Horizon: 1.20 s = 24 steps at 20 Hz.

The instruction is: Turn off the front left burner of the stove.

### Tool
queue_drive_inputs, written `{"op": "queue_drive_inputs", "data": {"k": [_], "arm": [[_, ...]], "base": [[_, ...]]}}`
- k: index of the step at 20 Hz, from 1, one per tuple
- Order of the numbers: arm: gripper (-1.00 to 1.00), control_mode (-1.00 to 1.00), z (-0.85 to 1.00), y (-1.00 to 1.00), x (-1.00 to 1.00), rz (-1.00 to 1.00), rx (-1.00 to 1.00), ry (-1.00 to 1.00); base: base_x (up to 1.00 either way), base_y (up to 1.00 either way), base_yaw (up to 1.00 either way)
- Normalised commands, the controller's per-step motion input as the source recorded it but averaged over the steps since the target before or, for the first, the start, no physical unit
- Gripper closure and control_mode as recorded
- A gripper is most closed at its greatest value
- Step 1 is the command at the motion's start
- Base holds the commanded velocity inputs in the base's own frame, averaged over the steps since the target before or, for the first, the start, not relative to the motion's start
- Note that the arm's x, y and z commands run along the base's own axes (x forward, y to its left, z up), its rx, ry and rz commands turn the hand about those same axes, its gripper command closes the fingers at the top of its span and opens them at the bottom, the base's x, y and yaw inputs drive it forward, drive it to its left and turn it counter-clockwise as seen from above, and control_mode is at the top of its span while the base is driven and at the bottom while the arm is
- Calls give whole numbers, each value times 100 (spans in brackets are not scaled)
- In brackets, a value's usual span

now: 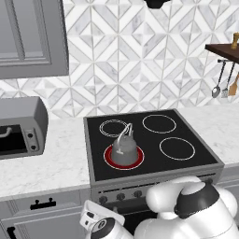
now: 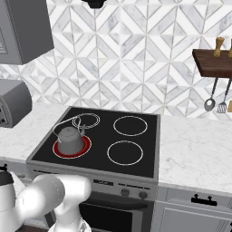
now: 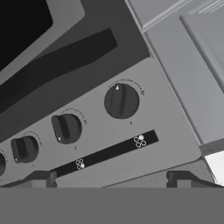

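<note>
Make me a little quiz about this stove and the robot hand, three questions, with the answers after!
1. True or false: the kettle sits on a burner that glows red.
2. How many rings on the stove top are plain white outlines with nothing on them? A) one B) two C) three
3. Fill in: in the hand view, the gripper points at a row of dark ____ on the stove's front panel.

Key:
1. True.
2. C: three, and the fourth is the red one under the kettle.
3. Knobs. The gripper is open and not touching any of them.
</note>
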Motion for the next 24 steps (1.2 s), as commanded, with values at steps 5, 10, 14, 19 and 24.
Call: {"op": "queue_drive_inputs", "data": {"k": [5,10,14,19,24], "arm": [[-100,-100,0,0,6,0,0,0],[-100,-100,0,-9,12,0,0,0],[-100,-100,-4,-9,9,0,0,1],[-100,-100,-14,-2,6,0,0,0],[-100,-100,-13,0,16,0,0,0]], "base": [[0,0,0],[0,0,0],[0,0,0],[0,0,0],[0,0,0]]}}
